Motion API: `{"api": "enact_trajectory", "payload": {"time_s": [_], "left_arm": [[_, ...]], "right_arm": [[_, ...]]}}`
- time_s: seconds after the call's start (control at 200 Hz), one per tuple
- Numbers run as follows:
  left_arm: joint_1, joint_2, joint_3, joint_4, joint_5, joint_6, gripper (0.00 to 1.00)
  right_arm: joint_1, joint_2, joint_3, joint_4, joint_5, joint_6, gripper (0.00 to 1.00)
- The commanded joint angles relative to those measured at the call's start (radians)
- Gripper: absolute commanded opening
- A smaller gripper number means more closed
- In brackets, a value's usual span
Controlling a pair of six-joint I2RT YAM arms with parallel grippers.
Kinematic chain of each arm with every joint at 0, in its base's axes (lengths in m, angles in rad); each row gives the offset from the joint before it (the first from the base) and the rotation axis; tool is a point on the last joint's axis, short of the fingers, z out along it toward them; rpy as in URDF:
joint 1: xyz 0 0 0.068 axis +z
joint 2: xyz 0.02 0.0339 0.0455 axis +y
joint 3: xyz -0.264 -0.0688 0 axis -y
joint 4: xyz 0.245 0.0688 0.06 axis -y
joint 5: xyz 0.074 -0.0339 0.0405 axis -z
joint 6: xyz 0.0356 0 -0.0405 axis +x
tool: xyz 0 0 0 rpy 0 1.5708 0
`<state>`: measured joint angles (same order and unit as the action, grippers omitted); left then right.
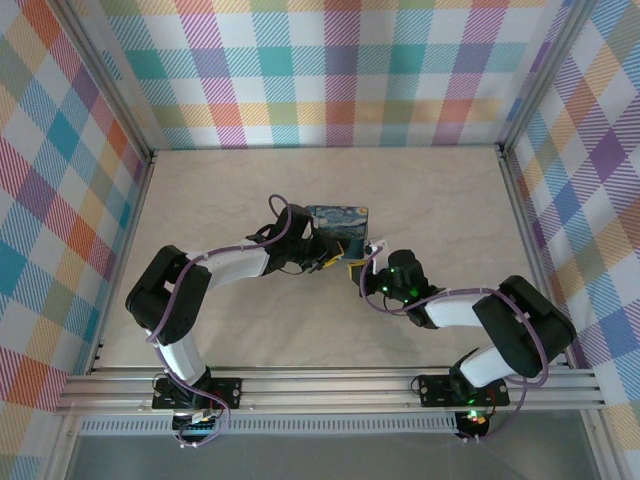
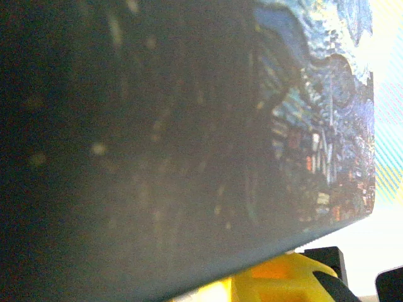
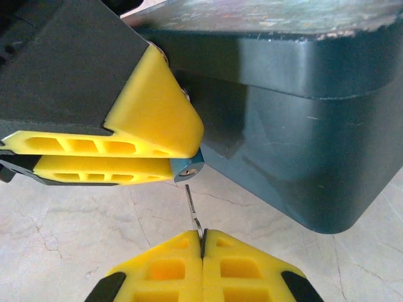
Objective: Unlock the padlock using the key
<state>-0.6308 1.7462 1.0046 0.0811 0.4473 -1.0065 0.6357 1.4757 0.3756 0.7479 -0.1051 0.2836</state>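
1. The right jaws are clenched on the very end of the key (image 3: 192,207). The left jaws grasp the padlock (image 3: 187,170), just beside the painted box (image 3: 302,126).
2. I think the thin key may twist or slip in so small a grip if its tip misses the keyhole and presses on the lock body.
3. In the right wrist view, the key's long axis is nearly upright and leans slightly left. Its tip points at the padlock, just under it.
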Motion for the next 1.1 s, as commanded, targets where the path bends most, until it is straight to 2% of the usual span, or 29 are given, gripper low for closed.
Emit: {"api": "enact_trajectory", "payload": {"time_s": [0.0,1.095], "left_arm": [[-0.003,-0.015,-0.009,0.028,0.010,-0.010,0.16],[-0.004,-0.010,-0.007,0.019,0.016,-0.006,0.16]], "right_arm": [[0.007,0.002,0.023,0.039,-0.007,0.011,0.00],[0.007,0.013,0.031,0.057,0.016,0.020,0.00]]}}
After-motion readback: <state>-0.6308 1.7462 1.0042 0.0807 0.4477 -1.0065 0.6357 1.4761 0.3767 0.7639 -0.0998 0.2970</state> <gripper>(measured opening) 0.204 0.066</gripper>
